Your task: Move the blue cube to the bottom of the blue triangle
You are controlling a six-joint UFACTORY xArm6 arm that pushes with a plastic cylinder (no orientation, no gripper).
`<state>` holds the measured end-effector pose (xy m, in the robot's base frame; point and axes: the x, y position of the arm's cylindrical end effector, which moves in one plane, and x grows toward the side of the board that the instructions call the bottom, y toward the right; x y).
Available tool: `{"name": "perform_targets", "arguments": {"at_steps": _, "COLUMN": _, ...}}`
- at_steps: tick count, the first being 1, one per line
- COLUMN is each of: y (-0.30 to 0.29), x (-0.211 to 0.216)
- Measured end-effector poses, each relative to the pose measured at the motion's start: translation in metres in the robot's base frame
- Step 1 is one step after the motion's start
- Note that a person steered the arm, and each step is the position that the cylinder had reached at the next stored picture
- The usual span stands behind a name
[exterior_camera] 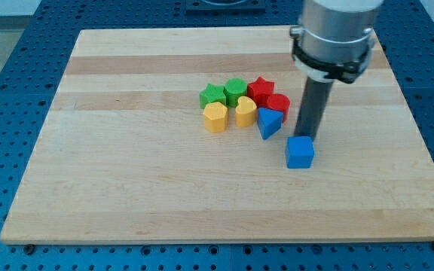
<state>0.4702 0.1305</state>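
Note:
The blue cube (300, 152) lies on the wooden board (126, 188), right of centre. The blue triangle (269, 122) lies just up and to the left of it, a small gap between them. My tip (304, 136) stands right behind the blue cube, at its top edge, touching or nearly touching it. The tip is to the right of the blue triangle.
A cluster of blocks sits left of and behind the blue triangle: a red star (261, 89), a red cylinder (278, 106), a green star (212, 95), a green cylinder (236, 91), a yellow hexagon (215, 117) and a yellow heart (246, 111).

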Motion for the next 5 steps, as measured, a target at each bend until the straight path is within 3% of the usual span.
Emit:
{"name": "perform_targets", "arguments": {"at_steps": 2, "y": 0.030, "x": 0.042}}
{"name": "perform_targets", "arguments": {"at_steps": 5, "y": -0.007, "x": 0.050}}
